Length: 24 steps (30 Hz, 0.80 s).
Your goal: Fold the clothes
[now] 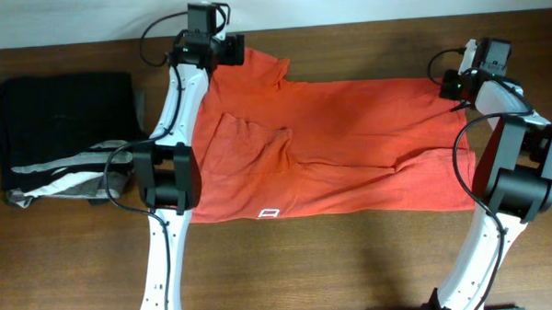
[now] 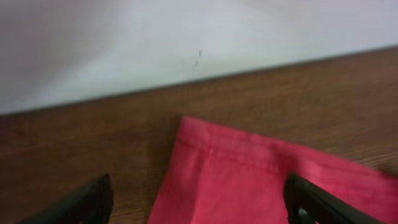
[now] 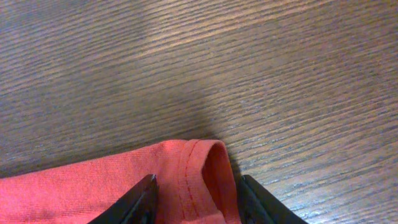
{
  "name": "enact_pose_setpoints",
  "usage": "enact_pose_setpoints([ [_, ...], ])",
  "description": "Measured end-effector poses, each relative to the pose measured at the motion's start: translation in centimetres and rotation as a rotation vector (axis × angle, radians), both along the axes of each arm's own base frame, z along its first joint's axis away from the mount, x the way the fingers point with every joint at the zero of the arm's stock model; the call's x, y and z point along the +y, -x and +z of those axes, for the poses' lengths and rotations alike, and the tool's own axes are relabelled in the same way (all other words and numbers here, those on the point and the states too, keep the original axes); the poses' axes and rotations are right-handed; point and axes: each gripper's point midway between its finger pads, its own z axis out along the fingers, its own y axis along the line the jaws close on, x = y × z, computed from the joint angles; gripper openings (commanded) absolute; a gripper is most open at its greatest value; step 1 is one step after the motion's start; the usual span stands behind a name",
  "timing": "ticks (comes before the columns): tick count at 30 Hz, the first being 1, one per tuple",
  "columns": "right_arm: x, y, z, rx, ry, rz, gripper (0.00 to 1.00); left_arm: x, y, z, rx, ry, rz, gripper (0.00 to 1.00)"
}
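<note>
Soft, limp T-shirt [image 1: 349, 143] on the tabletop [image 1: 353, 263] — right gripper [image 3: 198, 182] straddling a hem corner, left gripper [image 2: 198, 186] spread wide above another; hemmed corners look the surest hold.

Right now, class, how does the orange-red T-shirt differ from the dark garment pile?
The T-shirt is orange-red; the pile is mostly black. The T-shirt lies spread out and wrinkled; the pile is folded. The T-shirt covers far more of the table than the pile. Both rest on it.
</note>
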Motion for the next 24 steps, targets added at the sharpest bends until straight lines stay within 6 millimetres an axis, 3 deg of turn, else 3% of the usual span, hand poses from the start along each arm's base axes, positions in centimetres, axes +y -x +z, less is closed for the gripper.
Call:
enact_pose_setpoints([
  [6, 0.1, 0.1, 0.0, 0.007, -0.004, 0.003, 0.45, 0.5, 0.3, -2.1, 0.036, -0.032, 0.014, 0.87],
  [11, 0.1, 0.2, -0.1, 0.014, -0.004, 0.004, 0.35, 0.6, 0.6, -3.4, 0.057, -0.041, 0.013, 0.78],
  [14, 0.1, 0.2, -0.1, 0.015, -0.006, 0.003, 0.34, 0.6, 0.6, -3.9, 0.061, -0.043, 0.01, 0.66],
  [18, 0.1, 0.3, -0.1, 0.017, -0.006, 0.003, 0.35, 0.7, 0.7, -4.0, 0.067, -0.046, 0.009, 0.6],
  [24, 0.1, 0.3, -0.1, 0.017, -0.007, 0.003, 0.26, 0.7, 0.8, -4.1, 0.074, -0.048, 0.007, 0.34],
])
